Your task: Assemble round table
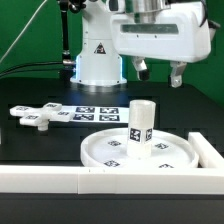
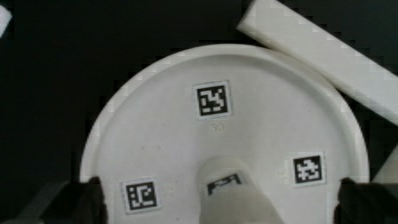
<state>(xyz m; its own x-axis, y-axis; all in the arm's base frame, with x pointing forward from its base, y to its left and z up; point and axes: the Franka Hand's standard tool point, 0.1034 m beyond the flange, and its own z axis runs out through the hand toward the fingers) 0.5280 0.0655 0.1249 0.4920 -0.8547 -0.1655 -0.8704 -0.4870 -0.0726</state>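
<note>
The large round rimmed disc (image 1: 138, 151) lies flat on the black table near the front. The short cylindrical post (image 1: 141, 127) stands upright on its middle. The flat cross-shaped piece (image 1: 34, 117) lies at the exterior view's left. My gripper (image 1: 159, 72) hangs open and empty well above the disc, slightly toward the exterior view's right of the post. In the wrist view the disc (image 2: 187, 125) fills the picture. The post's top (image 2: 246, 193) shows between my dark fingertips (image 2: 79, 203), and my gripper (image 2: 222, 208) touches nothing.
The marker board (image 1: 95, 112) lies behind the disc, beside the cross piece. The long white border wall (image 1: 70, 181) runs along the front and turns at the exterior view's right (image 1: 208, 152); it also shows in the wrist view (image 2: 329, 55). The robot's base (image 1: 97, 55) stands at the back.
</note>
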